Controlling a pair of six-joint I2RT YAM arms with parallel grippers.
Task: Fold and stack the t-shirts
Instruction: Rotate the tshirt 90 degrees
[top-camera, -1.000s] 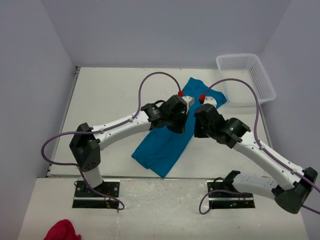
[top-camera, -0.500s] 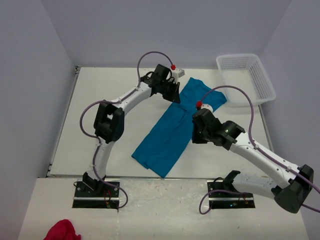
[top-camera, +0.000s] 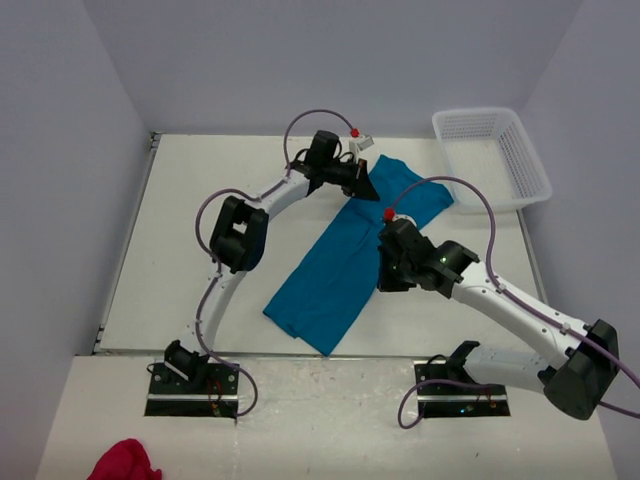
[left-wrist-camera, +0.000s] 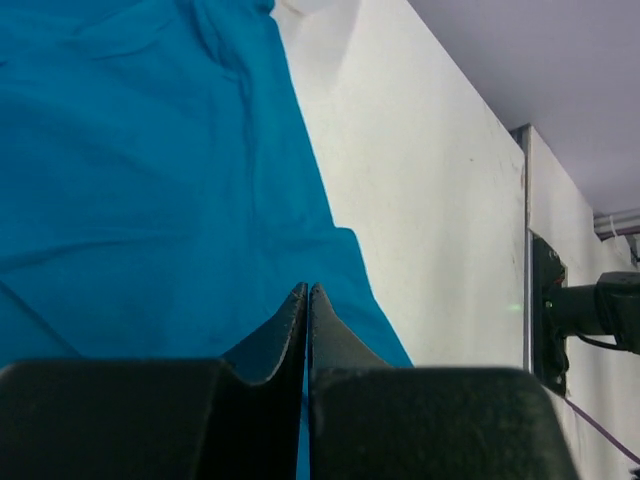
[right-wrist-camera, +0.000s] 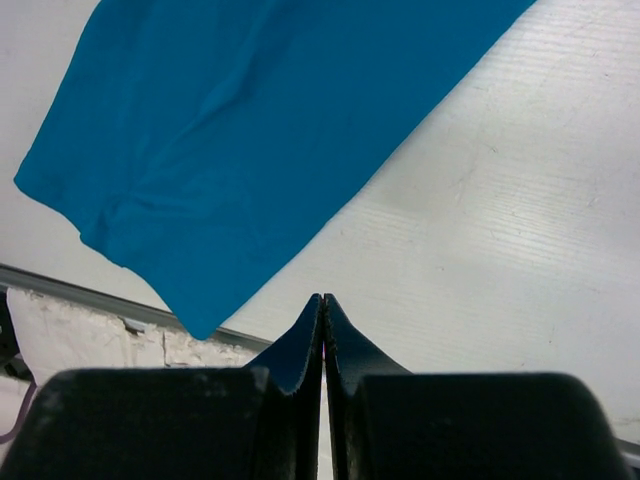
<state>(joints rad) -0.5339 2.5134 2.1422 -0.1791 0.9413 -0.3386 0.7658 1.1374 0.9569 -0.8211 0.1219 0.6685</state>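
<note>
The teal-blue t-shirt (top-camera: 335, 265) lies flat on the white table as a long narrow strip, running diagonally from the far right to the near left. My left gripper (top-camera: 367, 183) is shut with nothing between its jaws. It hovers over the strip's far end, and the shirt (left-wrist-camera: 150, 180) fills the left half of the left wrist view, mostly above and left of the fingertips (left-wrist-camera: 307, 290). My right gripper (top-camera: 386, 278) is shut and empty, by the strip's right edge at mid-length. In the right wrist view it sits over bare table (right-wrist-camera: 500, 220), with the shirt (right-wrist-camera: 250, 130) ahead and to the left.
A white mesh basket (top-camera: 495, 150) stands at the table's far right corner. A red cloth (top-camera: 125, 462) lies off the table at the near left. Grey walls close in the left, back and right. The table's metal front rail (right-wrist-camera: 60, 285) shows below the shirt's near corner.
My left arm has swung from the middle of the shirt out to its far end, folding its elbow up. My right gripper has drifted slightly nearer and left. The shirt now lies uncovered and flat.
</note>
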